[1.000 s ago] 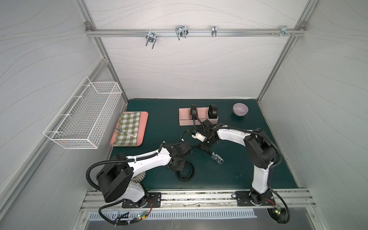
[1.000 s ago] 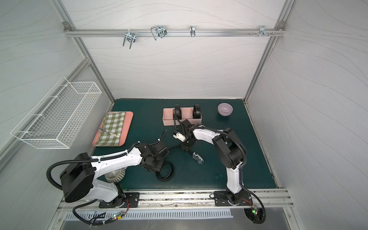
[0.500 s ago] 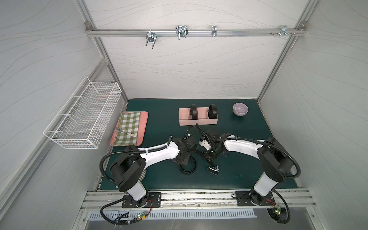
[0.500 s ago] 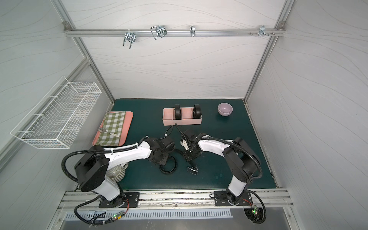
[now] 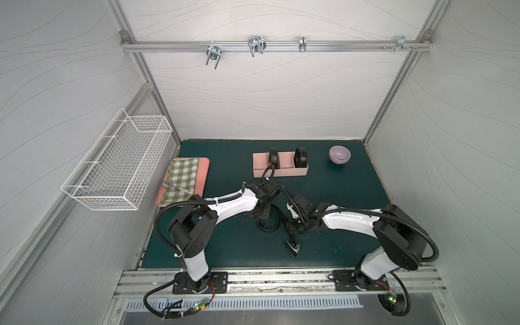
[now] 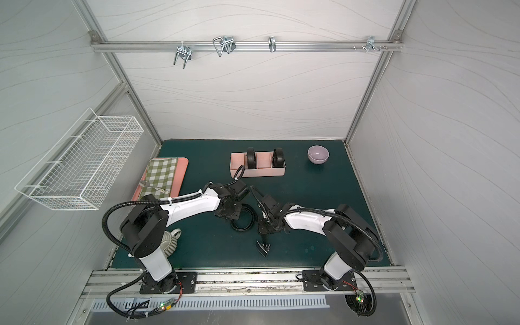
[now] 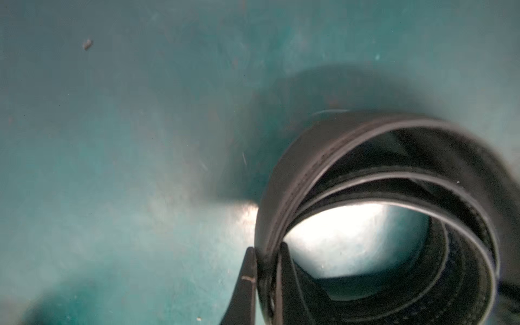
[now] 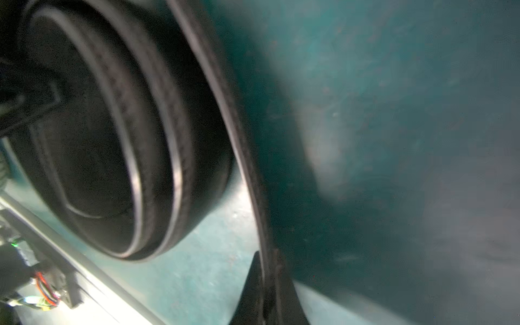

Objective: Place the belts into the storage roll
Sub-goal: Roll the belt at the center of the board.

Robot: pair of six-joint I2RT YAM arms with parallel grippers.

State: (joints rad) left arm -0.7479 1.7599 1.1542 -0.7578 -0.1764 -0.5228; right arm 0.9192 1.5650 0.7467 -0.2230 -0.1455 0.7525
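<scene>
Two belts stand as tight black coils (image 5: 274, 159) (image 5: 301, 157) in the pale pink storage roll (image 5: 280, 172) at the back of the mat, in both top views (image 6: 257, 171). The other belt (image 5: 268, 223) lies as a loose coil mid-mat, its buckle end (image 5: 292, 249) trailing toward the front. My left gripper (image 5: 260, 218) is shut on the coil's wall, seen in the left wrist view (image 7: 267, 249) with the strap (image 7: 281, 183) between the fingers. Just right of the coil, my right gripper (image 5: 292, 228) is shut on the belt's free strap (image 8: 239, 135), in the right wrist view (image 8: 266, 253).
A purple bowl (image 5: 340, 154) sits right of the storage roll. A flat pink tray with checked cloth (image 5: 183, 180) lies at the left, under a white wire basket (image 5: 121, 166) on the wall. A ribbed white cup (image 6: 170, 242) stands by the left arm's base.
The right arm swung from beside the storage roll toward the front, carrying the strap and buckle end with it. The left arm reached right with the coil; the two grippers now sit close together.
</scene>
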